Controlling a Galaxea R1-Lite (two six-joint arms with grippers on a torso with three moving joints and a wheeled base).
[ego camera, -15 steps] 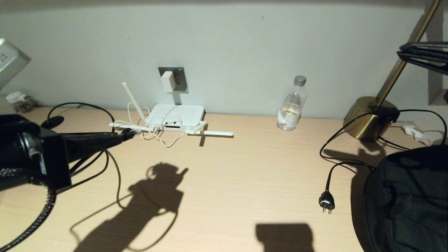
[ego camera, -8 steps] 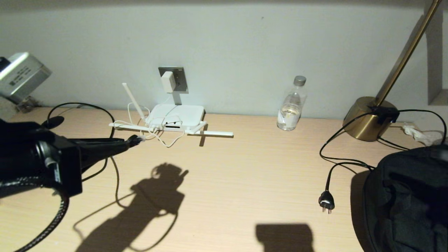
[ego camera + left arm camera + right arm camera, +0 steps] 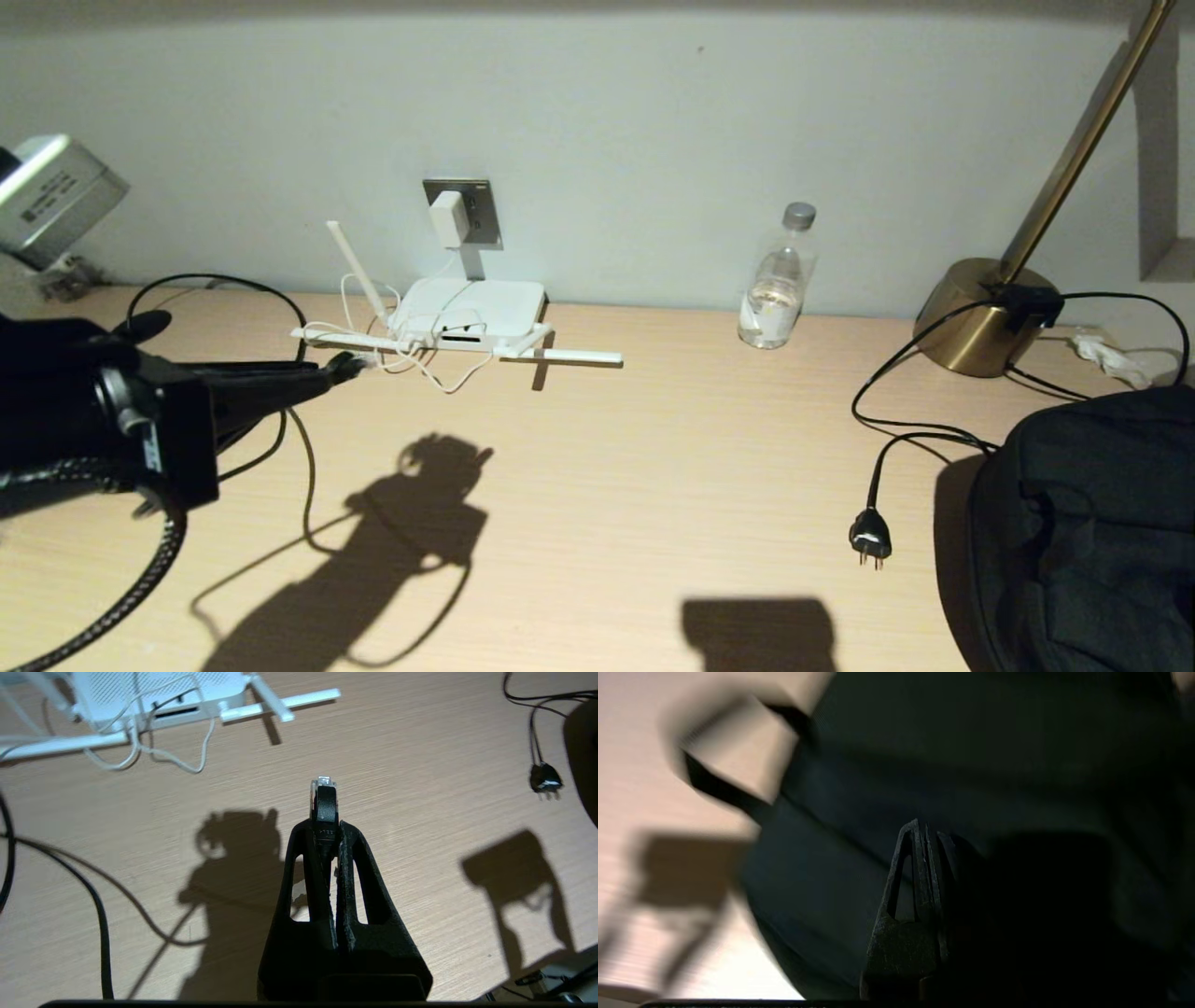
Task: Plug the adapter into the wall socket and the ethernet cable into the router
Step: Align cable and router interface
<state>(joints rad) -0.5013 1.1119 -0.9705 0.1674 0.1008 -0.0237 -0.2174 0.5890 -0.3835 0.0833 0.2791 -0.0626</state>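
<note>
The ethernet cable [image 3: 324, 807] is pinched near its clear clip plug between the pressed-together fingers of the left gripper [image 3: 327, 833], with the plug tip sticking out past the fingertips. In the head view that left gripper [image 3: 341, 366] hangs well above the desk [image 3: 653, 485], just short of the router [image 3: 467, 308], its tip close to the router's left lying antenna and the loose white cord; I cannot tell whether it touches them. The rest of the black cable trails back in loops across the desk behind the gripper.

The router sits against the wall, one antenna upright and others flat on the desk. Above it the adapter [image 3: 446, 217] is seated in the wall socket [image 3: 462, 213], its thin white cord dropping to the router.

The right gripper [image 3: 924, 833] shows only in its wrist view, fingers closed on nothing, over a dark bag [image 3: 1083, 532].

There is small printing on the cable boot and on a grey box [image 3: 51, 196] at the left edge, but neither is readable.

Compared with a second ago, the left gripper sits slightly lower and farther back from the router, the grey box has come further into view, and the black arm at the upper right has gone.

A water bottle [image 3: 778, 280], a brass lamp base [image 3: 985, 317] and a black two-pin plug [image 3: 870, 539] lie well to the right.
</note>
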